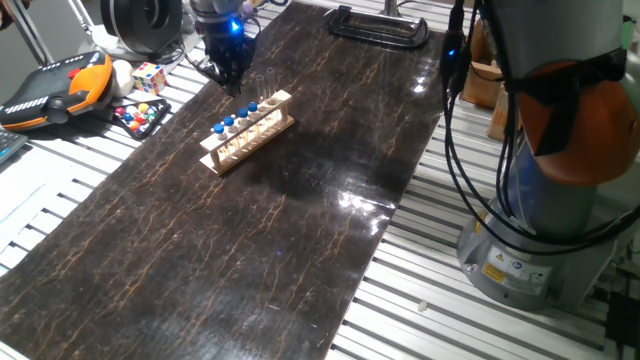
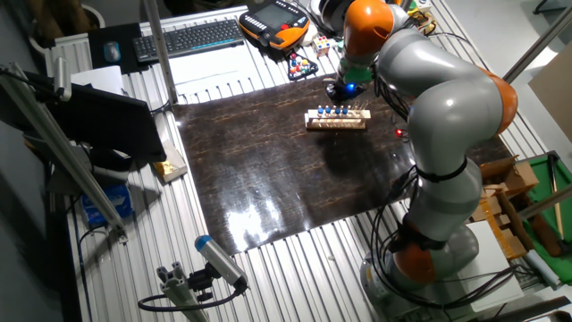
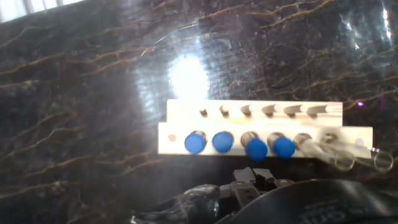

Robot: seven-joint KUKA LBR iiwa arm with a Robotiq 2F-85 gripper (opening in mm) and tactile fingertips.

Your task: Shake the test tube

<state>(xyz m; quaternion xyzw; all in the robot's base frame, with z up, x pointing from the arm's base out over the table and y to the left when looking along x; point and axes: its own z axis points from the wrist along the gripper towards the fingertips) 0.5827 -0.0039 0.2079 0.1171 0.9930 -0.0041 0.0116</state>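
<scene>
Hovering above the light wooden rack (image 1: pixel 247 131) on the dark marbled surface (image 1: pixel 300 220): black claw (image 1: pixel 228 72), fully shut. Directly below, upright in the rack: slim blue-capped glass test tube (image 3: pixel 255 148), long axis vertical.

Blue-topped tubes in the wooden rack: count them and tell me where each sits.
4, side by side in the rack's front row in the hand view: first, second, third, fourth. Two uncapped clear tubes follow.
</scene>
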